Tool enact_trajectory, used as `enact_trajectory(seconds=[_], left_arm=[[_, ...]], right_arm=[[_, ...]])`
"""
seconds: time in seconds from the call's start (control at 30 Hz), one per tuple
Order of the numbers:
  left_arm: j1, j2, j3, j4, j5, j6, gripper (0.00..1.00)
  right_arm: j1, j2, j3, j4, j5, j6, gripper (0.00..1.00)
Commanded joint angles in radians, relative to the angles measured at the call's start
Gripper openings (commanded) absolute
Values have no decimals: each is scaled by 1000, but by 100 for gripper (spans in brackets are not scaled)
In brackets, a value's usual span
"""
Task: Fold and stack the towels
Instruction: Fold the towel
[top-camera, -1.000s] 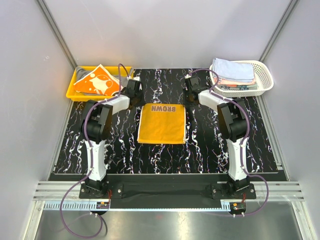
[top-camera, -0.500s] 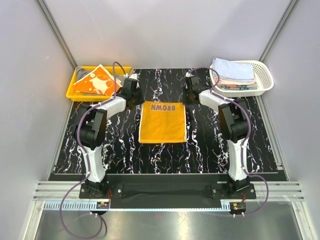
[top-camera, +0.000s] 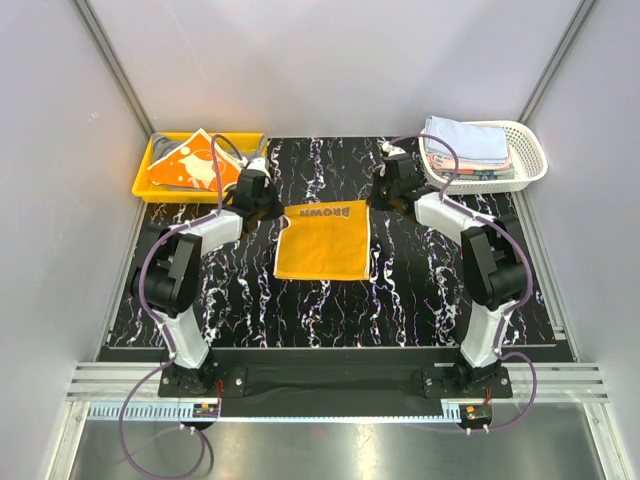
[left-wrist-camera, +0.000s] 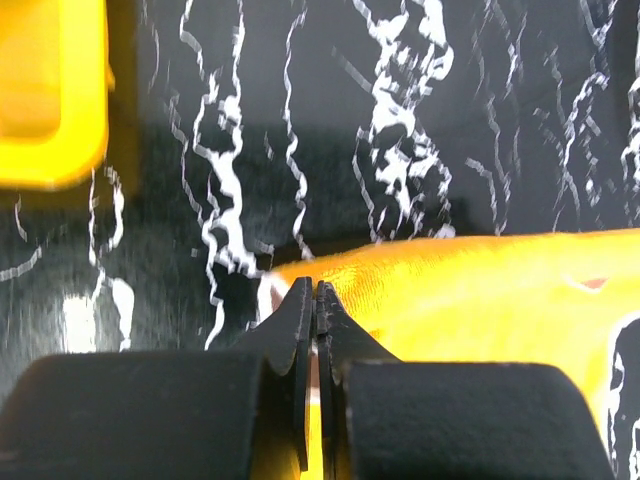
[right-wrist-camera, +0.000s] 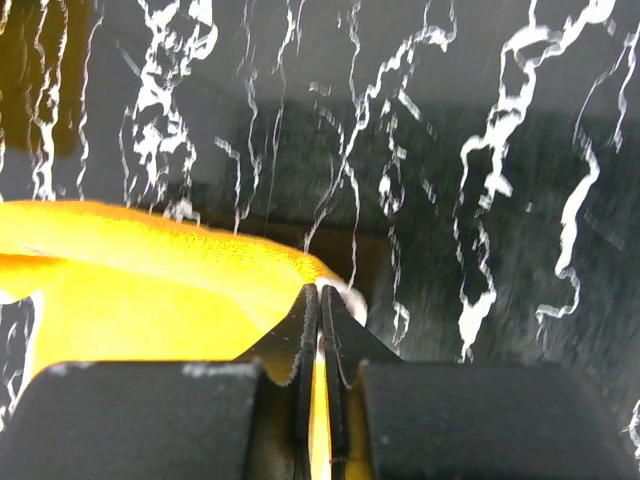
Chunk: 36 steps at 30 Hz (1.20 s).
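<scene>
An orange towel (top-camera: 325, 242) printed with the word BROWN lies on the black marbled mat (top-camera: 420, 290), its far edge lifted a little. My left gripper (top-camera: 268, 208) is shut on the towel's far left corner (left-wrist-camera: 290, 285). At the far right corner (right-wrist-camera: 335, 285) my right gripper (top-camera: 378, 203) is shut on the cloth too. The orange towel (left-wrist-camera: 480, 290) fills the lower right of the left wrist view. It also spreads left as the orange towel (right-wrist-camera: 140, 290) in the right wrist view. More towels (top-camera: 465, 145), light blue on top, are stacked in the basket.
A yellow tray (top-camera: 160, 186) at the far left holds an orange-and-white patterned cloth (top-camera: 192, 165). The white lattice basket (top-camera: 530, 160) stands at the far right. Grey walls close in the mat on three sides.
Both grippers closed on the towel's far corners and pulled them slightly up and away from me. The towel's far edge has shifted and tilted with them.
</scene>
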Motion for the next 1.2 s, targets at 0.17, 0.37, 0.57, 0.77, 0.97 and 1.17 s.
enact_trajectory(seconds=[0.17, 0.37, 0.57, 0.77, 0.97, 1.17], left_arm=[[5, -129, -68, 104, 12, -22, 0], [5, -87, 4, 51, 3, -13, 17], [5, -24, 73, 15, 9, 13, 25], [9, 3, 129, -22, 24, 12, 51], [4, 38, 155, -54, 60, 28, 38], [1, 172, 233, -121, 55, 38, 31]], right_arm=[[5, -160, -170, 134, -59, 67, 6], [4, -143, -138, 112, -50, 57, 6], [5, -100, -72, 108, -51, 44, 6], [4, -49, -12, 77, -42, 28, 6], [5, -9, 22, 71, -34, 15, 6], [5, 6, 29, 80, -40, 24, 6]])
